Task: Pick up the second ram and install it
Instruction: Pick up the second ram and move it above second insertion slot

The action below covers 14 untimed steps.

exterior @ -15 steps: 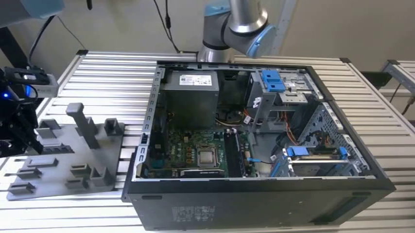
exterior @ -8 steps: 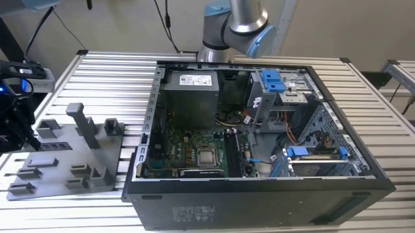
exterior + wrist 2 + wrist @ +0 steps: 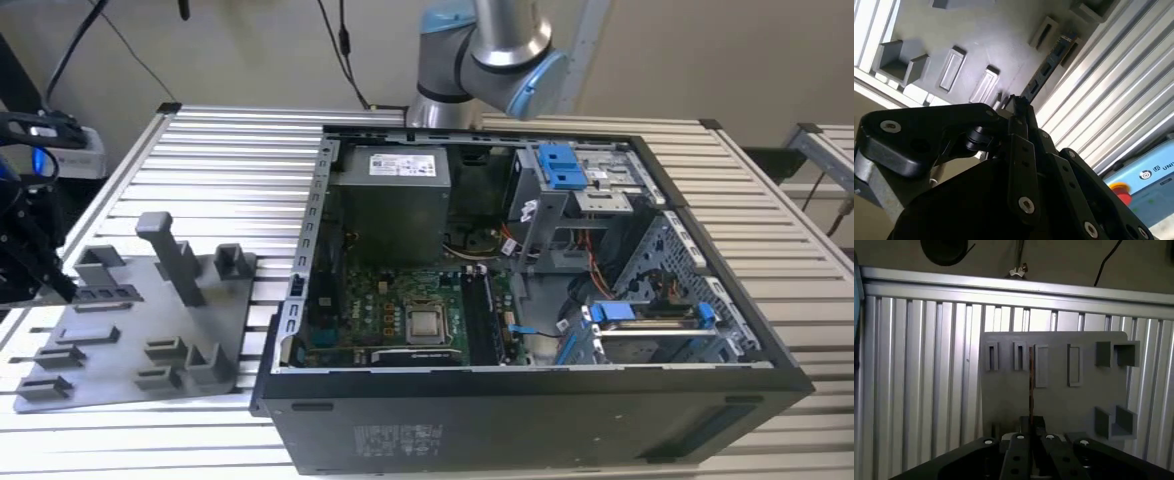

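Note:
The second ram (image 3: 1030, 377) is a thin dark stick seen edge-on, reaching out from between my fingers over the grey tray (image 3: 1004, 395). The second wrist view shows its row of black chips (image 3: 1048, 67) running toward a tray slot. My gripper (image 3: 1030, 424) (image 3: 1017, 106) is shut on the ram's near end. I cannot tell whether its far end still touches the tray. In the exterior view my gripper (image 3: 30, 255) hangs at the far left, beside the tray (image 3: 134, 330) with its upright posts.
An open computer case (image 3: 287, 300) lies in the middle of the slatted metal table (image 3: 227, 160), with the motherboard (image 3: 360, 300), processor socket (image 3: 427, 322), power supply (image 3: 390, 200) and blue-latched drive cages (image 3: 567, 170). A blue box with a red button (image 3: 1121, 191) sits beyond the table.

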Each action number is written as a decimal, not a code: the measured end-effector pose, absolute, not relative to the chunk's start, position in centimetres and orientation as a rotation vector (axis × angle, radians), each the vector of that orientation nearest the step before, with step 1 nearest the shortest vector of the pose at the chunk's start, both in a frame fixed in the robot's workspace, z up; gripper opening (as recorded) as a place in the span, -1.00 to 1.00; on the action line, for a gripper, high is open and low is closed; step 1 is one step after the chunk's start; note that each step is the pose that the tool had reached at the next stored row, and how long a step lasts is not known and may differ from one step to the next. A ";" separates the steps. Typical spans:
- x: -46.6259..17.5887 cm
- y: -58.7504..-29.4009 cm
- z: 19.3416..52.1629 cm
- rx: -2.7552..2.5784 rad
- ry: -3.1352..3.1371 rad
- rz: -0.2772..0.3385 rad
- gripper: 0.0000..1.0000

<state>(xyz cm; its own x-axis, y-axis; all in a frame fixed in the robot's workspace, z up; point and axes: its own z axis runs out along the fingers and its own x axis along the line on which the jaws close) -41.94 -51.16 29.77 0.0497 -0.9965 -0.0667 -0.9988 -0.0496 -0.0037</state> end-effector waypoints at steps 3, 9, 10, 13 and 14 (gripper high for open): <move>-41.9 -51.2 30.4 -2.238 2.133 0.071 -0.72; -41.9 -51.2 31.8 -2.237 2.135 0.071 -0.72; -41.9 -51.2 32.0 -2.237 2.135 0.071 -0.72; -41.9 -51.2 32.7 -2.236 2.135 0.071 -0.72; -41.9 -51.2 32.9 -2.236 2.135 0.071 -0.72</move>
<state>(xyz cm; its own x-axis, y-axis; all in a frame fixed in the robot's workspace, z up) -41.94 -51.16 32.95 0.0462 -0.9967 -0.0667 -0.9989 -0.0460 -0.0037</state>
